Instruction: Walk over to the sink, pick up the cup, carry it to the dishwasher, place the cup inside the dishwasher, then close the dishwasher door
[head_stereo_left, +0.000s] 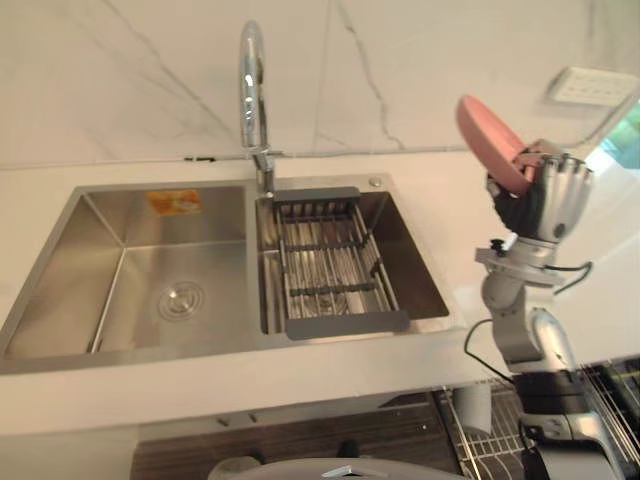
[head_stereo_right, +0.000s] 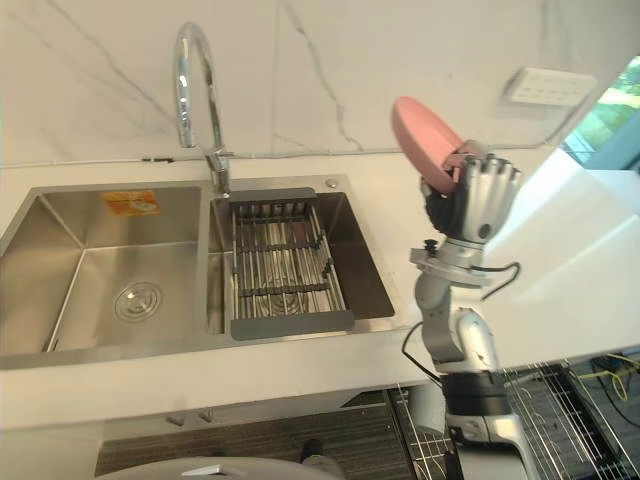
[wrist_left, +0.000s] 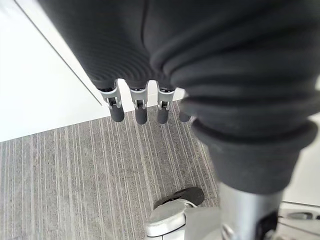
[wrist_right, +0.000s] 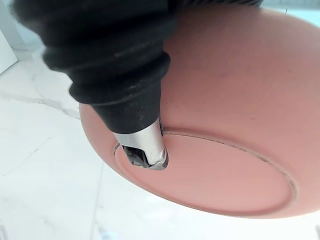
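Our left hand (wrist_left: 138, 109) hangs with relaxed fingers and holds nothing. To the left of our right hand (head_stereo_left: 548, 200) lies the steel double sink (head_stereo_left: 100, 300). That hand grips with curled fingers the pink rounded cup (head_stereo_left: 488, 140), which sticks out above it. The pick-up seems done; carrying, placing and closing the door remain.

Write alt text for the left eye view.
The right hand holds a pink bowl raised above the white counter, right of a steel double sink. A drain rack sits in its right basin, and a curved faucet stands behind.
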